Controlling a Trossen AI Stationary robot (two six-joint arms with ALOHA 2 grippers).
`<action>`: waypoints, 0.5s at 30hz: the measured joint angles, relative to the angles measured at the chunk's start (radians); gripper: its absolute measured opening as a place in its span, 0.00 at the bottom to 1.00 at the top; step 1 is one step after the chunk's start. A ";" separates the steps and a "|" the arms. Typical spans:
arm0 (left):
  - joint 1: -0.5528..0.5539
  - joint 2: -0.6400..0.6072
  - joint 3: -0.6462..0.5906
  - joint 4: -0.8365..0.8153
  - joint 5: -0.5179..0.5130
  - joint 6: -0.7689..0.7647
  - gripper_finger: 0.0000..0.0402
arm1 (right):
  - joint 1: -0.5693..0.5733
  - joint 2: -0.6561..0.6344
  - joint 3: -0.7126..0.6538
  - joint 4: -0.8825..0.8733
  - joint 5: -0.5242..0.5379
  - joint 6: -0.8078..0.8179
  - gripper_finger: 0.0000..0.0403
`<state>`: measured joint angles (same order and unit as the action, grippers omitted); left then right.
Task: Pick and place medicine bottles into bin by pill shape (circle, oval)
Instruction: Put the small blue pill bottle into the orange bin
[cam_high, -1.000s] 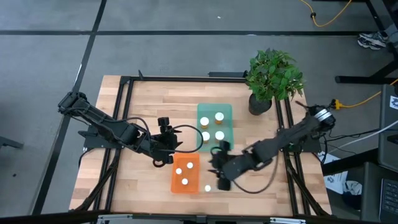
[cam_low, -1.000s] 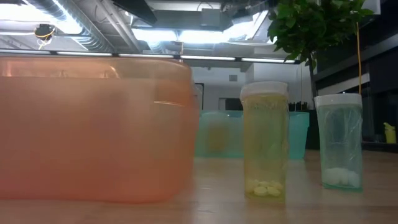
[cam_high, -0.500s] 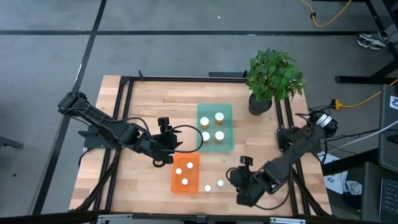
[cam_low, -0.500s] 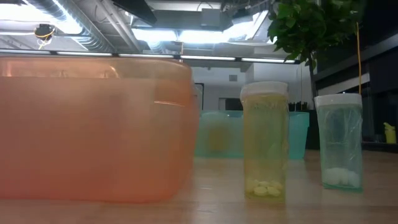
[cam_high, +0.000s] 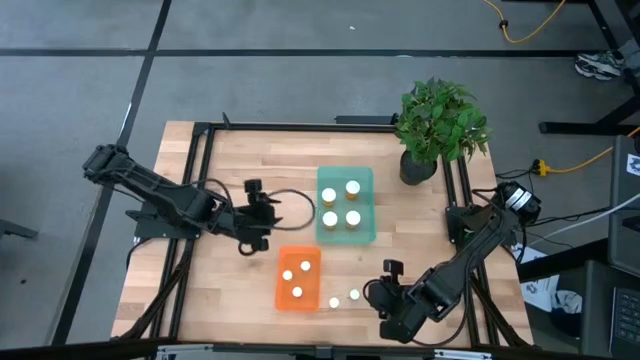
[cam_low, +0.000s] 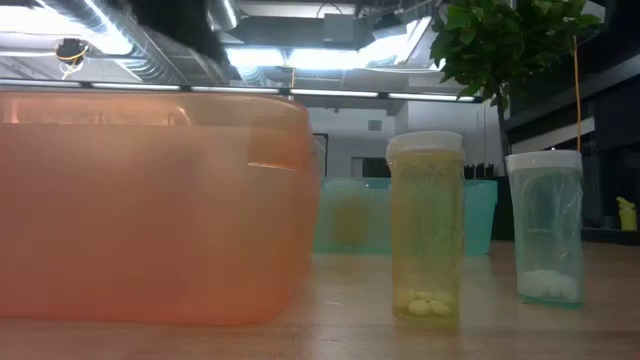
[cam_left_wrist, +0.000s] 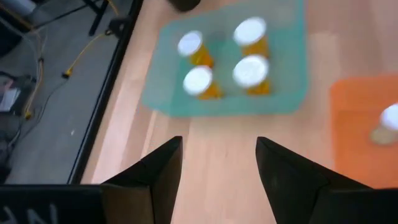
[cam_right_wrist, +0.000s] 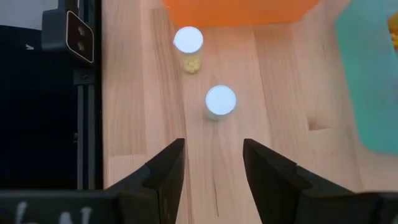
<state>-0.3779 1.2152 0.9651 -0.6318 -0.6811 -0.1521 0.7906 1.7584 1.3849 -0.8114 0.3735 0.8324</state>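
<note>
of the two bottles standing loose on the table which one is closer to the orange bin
The yellowish bottle, right beside the orange bin; the other loose bottle stands farther out.

The orange bin (cam_low: 150, 205) is filling the low view's left, blurring and running past the edge, hiding whatever sits inside it

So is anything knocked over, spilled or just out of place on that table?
Nothing is tipped or spilled. Two medicine bottles stand upright on the bare wood beside the orange bin, not yet sorted. The rest sit upright in the orange bin and the green bin. Both grippers are empty.
</note>
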 joint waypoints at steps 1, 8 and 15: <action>0.013 -0.032 -0.042 0.017 0.000 0.000 0.49 | 0.000 0.000 0.000 0.000 0.000 0.000 0.41; 0.161 -0.388 -0.421 0.314 0.103 0.060 0.49 | 0.000 0.000 0.000 -0.001 0.000 -0.003 0.41; 0.314 -0.793 -0.724 0.616 0.272 0.148 0.49 | 0.000 0.000 0.000 -0.002 0.000 -0.004 0.41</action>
<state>-0.0644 0.4221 0.2414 -0.0160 -0.4087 -0.0044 0.7906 1.7584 1.3849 -0.8130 0.3733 0.8283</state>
